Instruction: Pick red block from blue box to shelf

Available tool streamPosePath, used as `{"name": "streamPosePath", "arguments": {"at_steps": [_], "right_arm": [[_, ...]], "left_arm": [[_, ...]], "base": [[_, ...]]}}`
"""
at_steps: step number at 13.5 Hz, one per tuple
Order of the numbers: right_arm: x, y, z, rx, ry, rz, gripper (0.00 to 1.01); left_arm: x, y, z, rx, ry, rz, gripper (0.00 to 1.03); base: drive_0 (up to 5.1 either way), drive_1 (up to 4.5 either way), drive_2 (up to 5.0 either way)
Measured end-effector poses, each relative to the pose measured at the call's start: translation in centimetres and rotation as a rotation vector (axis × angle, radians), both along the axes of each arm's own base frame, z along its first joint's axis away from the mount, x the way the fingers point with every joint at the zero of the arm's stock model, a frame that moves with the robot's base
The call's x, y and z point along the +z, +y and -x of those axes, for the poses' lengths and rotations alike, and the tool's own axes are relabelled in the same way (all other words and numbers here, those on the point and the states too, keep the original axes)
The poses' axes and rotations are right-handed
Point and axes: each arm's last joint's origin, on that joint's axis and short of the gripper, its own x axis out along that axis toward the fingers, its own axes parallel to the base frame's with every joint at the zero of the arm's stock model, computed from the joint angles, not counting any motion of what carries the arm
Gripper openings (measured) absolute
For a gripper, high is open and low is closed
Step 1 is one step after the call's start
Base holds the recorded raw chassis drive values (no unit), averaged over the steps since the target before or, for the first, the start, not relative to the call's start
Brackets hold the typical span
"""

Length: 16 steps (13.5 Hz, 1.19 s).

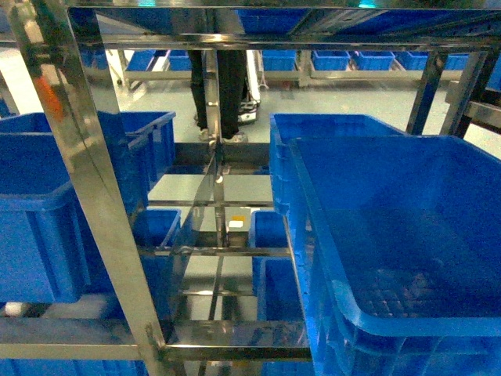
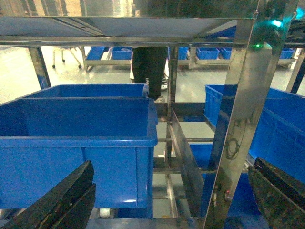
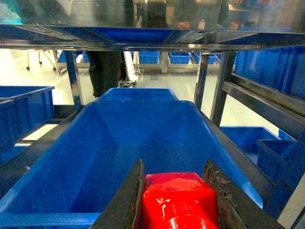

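My right gripper [image 3: 174, 167] is shut on the red block [image 3: 178, 200], a glossy red cube pinched between both dark fingers. In the right wrist view it hangs over the near end of a deep royal-blue crate [image 3: 119, 143] that sits on the shelf [image 3: 143, 40], under a steel tier. My left gripper [image 2: 169, 191] is open with nothing in it and faces a shelf post [image 2: 238, 105]. The stainless shelf [image 1: 94, 180] fills the head view, where neither gripper shows. The blue box is in view.
Royal-blue crates stand on the shelf at left [image 1: 39, 204] and right [image 1: 407, 219], with more lower down. A left crate [image 2: 71, 143] is close ahead of the left fingers. A person's legs [image 1: 223, 86] stand behind the shelf. More crates on racks line the far wall.
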Motion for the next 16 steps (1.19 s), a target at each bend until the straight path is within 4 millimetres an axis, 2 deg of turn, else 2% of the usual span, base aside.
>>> {"name": "streamPosePath", "arguments": {"at_steps": [16], "right_arm": [[0.00, 0.00, 0.00, 0.000, 0.000, 0.000, 0.29]], "left_arm": [[0.00, 0.00, 0.00, 0.000, 0.000, 0.000, 0.98]], "base": [[0.0, 0.00, 0.0]]}}
